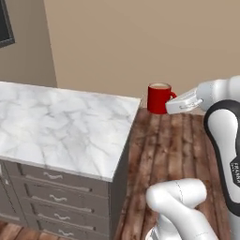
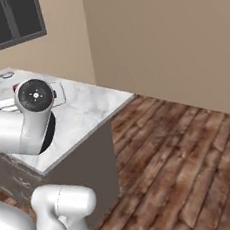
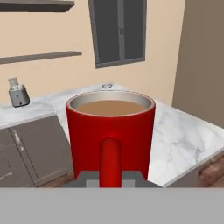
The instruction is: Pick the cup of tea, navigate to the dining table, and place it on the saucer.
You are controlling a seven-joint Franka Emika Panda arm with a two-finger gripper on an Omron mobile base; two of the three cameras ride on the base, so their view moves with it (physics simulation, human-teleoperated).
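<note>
Left base view, left to right: dark window (image 1: 4,23) corner at the far left wall, then the marble-topped cabinet (image 1: 61,126) with grey drawers (image 1: 54,178) on its near face. The cup (image 1: 158,97) sat right of the cabinet's far right corner, up in the air over the wood floor (image 1: 168,150), not touching the marble. The gripper (image 1: 171,104) was clamped narrow on the cup's handle from the right, cup upright, tea level.

Right base view: window (image 2: 9,20) far left on the wall, small round item (image 2: 6,75) on the far end of the marble, too small to identify. The arm's elbow joint covered only the left part of the countertop behind it. Open wood floor (image 2: 191,154) to the right, beige wall (image 2: 169,41) beyond it.

Hand view: toaster (image 3: 18,94) on a far counter at left under two wall shelves (image 3: 39,57), grey cabinet fronts (image 3: 30,148) below. Cup (image 3: 110,131) dead centre, handle toward the camera, pinched between the fingertips at the bottom edge. Marble top (image 3: 183,135) lay beyond and right of the cup.
</note>
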